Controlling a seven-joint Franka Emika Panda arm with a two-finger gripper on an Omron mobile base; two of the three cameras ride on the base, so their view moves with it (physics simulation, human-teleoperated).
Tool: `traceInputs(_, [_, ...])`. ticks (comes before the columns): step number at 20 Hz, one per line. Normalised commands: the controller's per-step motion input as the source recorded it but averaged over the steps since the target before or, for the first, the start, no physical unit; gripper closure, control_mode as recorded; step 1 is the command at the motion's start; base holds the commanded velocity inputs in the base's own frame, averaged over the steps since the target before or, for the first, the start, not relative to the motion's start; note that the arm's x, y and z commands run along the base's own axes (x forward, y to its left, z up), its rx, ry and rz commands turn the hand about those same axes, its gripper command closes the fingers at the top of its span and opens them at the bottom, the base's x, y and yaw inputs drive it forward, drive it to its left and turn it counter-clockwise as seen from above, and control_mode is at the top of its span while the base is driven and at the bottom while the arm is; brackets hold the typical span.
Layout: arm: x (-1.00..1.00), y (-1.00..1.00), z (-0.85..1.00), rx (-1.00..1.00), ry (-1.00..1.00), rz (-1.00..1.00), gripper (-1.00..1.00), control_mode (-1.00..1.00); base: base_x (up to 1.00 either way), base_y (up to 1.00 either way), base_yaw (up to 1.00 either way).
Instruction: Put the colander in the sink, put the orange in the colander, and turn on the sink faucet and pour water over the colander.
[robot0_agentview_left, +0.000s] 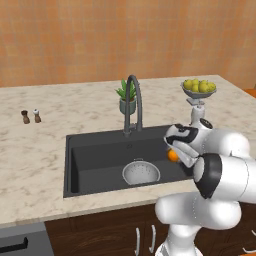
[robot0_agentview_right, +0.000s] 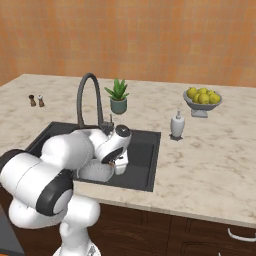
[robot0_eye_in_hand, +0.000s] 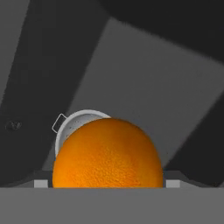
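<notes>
The orange (robot0_eye_in_hand: 108, 153) sits between the fingertips of my gripper (robot0_eye_in_hand: 107, 183), which is shut on it. In the left base view the gripper (robot0_agentview_left: 175, 154) holds the orange (robot0_agentview_left: 173, 155) over the right part of the black sink (robot0_agentview_left: 90, 155), above and to the right of the colander (robot0_agentview_left: 141, 172). The silvery colander stands upright on the sink floor, and its rim and handle (robot0_eye_in_hand: 74, 124) peek out behind the orange. The dark gooseneck faucet (robot0_agentview_left: 134, 97) rises behind the sink with no water running. From the right side my arm hides a small part of the colander (robot0_agentview_right: 95, 172).
A potted plant (robot0_agentview_left: 127, 97) stands behind the faucet. A footed bowl of yellow-green fruit (robot0_agentview_left: 198, 89) and a white soap dispenser (robot0_agentview_right: 177, 125) are on the counter to the right. Two small shakers (robot0_agentview_left: 31, 116) stand far left. The drain (robot0_eye_in_hand: 13, 125) lies beyond the colander.
</notes>
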Motion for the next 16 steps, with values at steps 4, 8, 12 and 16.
traceInputs(4, [0.33,0.19,-0.21,0.08,0.08,-0.04,1.00,-1.00,0.00,0.00,0.00])
traceInputs(8, [0.30,0.28,-0.09,0.03,0.25,-0.05,1.00,-1.00,0.00,0.00,0.00])
traceInputs(12, [0.16,0.27,-0.23,0.00,0.30,-0.02,1.00,-1.00,0.00,0.00,0.00])
traceInputs(16, [0.00,0.11,-0.46,0.03,0.01,0.00,1.00,-1.00,0.00,0.00,0.00])
